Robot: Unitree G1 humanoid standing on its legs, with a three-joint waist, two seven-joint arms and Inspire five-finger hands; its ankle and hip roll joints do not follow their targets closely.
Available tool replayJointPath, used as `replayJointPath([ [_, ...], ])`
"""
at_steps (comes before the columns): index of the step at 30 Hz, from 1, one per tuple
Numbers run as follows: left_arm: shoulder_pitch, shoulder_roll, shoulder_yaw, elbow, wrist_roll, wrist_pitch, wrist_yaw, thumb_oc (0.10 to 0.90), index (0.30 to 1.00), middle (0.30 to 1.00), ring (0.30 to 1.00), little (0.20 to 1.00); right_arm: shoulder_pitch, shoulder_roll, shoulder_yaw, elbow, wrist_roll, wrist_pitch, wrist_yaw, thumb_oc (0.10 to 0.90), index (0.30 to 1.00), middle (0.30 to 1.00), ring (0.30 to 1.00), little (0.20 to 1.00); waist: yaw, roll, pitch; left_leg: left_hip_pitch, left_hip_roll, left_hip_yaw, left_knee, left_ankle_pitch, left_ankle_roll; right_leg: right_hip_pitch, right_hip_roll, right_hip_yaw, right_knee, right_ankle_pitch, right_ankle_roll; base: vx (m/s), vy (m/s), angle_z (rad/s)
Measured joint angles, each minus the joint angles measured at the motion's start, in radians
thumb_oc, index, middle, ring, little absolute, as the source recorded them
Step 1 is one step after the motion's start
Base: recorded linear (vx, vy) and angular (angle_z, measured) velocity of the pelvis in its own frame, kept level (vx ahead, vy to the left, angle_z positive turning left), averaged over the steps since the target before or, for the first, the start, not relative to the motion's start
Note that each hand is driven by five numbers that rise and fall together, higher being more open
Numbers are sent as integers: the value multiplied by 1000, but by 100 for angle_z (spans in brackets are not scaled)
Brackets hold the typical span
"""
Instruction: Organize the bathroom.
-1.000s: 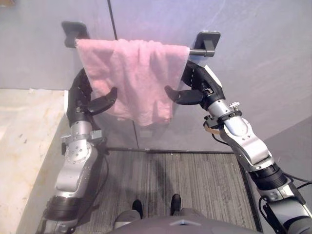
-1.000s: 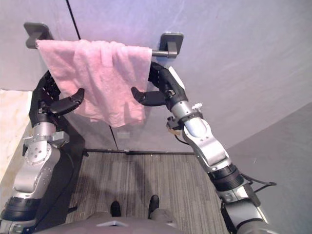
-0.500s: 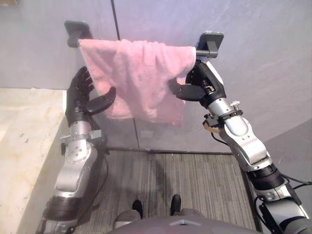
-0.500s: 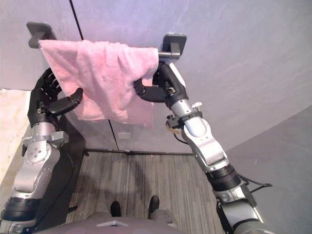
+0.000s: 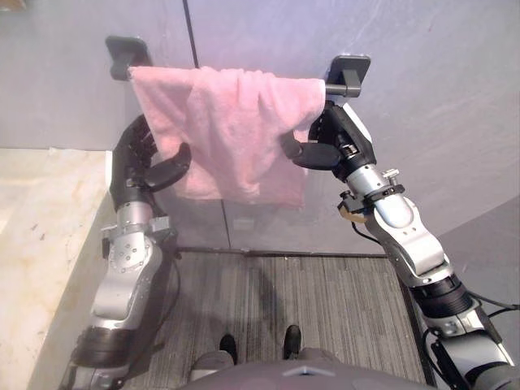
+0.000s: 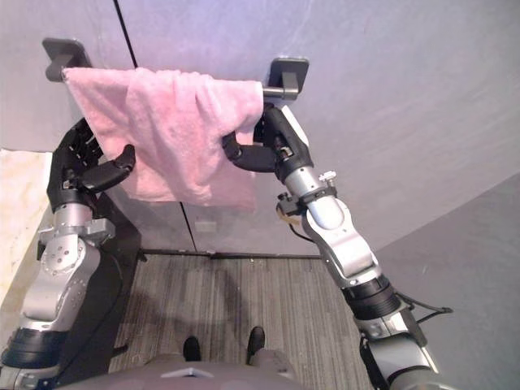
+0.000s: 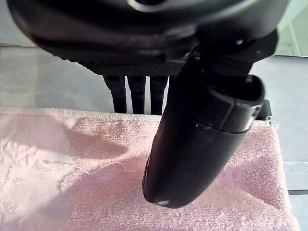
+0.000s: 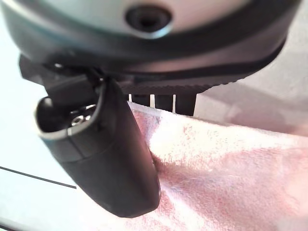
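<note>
A pink towel (image 5: 231, 130) hangs over a grey wall bar (image 5: 334, 86) between two black brackets, spread almost the bar's full width. My right hand (image 5: 340, 145) is at the towel's right edge just under the right bracket (image 5: 349, 69), thumb in front and fingers behind, pinching the cloth (image 8: 216, 163). At the towel's lower left edge is my left hand (image 5: 140, 169). Its fingers are straight behind the cloth and its thumb (image 7: 202, 139) hovers in front of the towel (image 7: 72, 183), not clamped on it.
The bar is fixed to a grey panelled wall (image 5: 439, 97). A pale marble counter (image 5: 41, 227) runs along the left, its edge close to my left arm. Striped grey carpet (image 5: 333, 301) covers the floor below.
My right hand rose to the towel's right edge, pinched it and drew it out towards the right bracket. My left hand's fingers slipped back behind the left edge.
</note>
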Motion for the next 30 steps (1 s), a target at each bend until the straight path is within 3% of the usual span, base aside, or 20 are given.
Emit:
replayJointPath([
  [8, 0, 34, 10, 12, 0, -3, 17, 400, 300, 300, 300, 300, 34, 35, -11, 0, 3, -21, -13, 400, 300, 300, 300, 300, -14, 1, -3, 1, 0, 4, 0, -1, 0, 0, 0, 3, 0, 0, 0, 1, 1, 0],
  [13, 5, 33, 58, 15, 0, -11, 47, 400, 300, 300, 300, 300, 120, 66, -83, -1, 8, -61, -24, 400, 300, 300, 300, 300, -15, 0, -6, 2, 0, 7, 0, -2, 1, -1, 0, 5, 0, 0, 0, 0, 0, 0],
  [17, 50, 28, 66, 15, 0, -68, 42, 400, 300, 300, 300, 300, 167, 122, -96, -5, 10, -82, -20, 400, 300, 300, 300, 300, -20, 0, -20, 2, 0, 11, 0, -4, 0, -3, 1, 6, 0, 0, 0, 0, 0, 0],
  [25, 74, 19, 63, 15, 0, -72, 41, 400, 300, 300, 300, 300, 186, 158, -98, -1, 19, -89, -18, 400, 300, 300, 300, 300, -21, -9, -32, 4, 0, 13, 0, -6, -1, -1, 0, 6, 0, 0, 0, 0, 0, 0],
  [27, 74, 18, 60, 15, 0, -72, 42, 400, 300, 300, 300, 300, 187, 158, -97, 3, 19, -98, -18, 491, 436, 436, 436, 436, -20, -9, -32, 5, 0, 13, 0, -5, -1, -1, 1, 6, 0, 0, 0, 0, 0, 0],
  [28, 74, 18, 60, 15, -1, -72, 42, 488, 432, 432, 432, 432, 187, 157, -96, 3, 19, -99, -18, 775, 862, 862, 862, 862, -20, -9, -32, 5, 0, 13, 0, -5, -1, -1, 1, 6, 0, 0, 0, 0, 0, 0],
  [30, 74, 18, 59, 15, -1, -71, 43, 800, 900, 900, 900, 900, 197, 155, -94, 3, 18, -99, -12, 800, 900, 900, 900, 900, -20, -9, -32, 5, 0, 13, 0, -5, -1, -1, 0, 6, 0, 0, 0, 0, 0, 0],
])
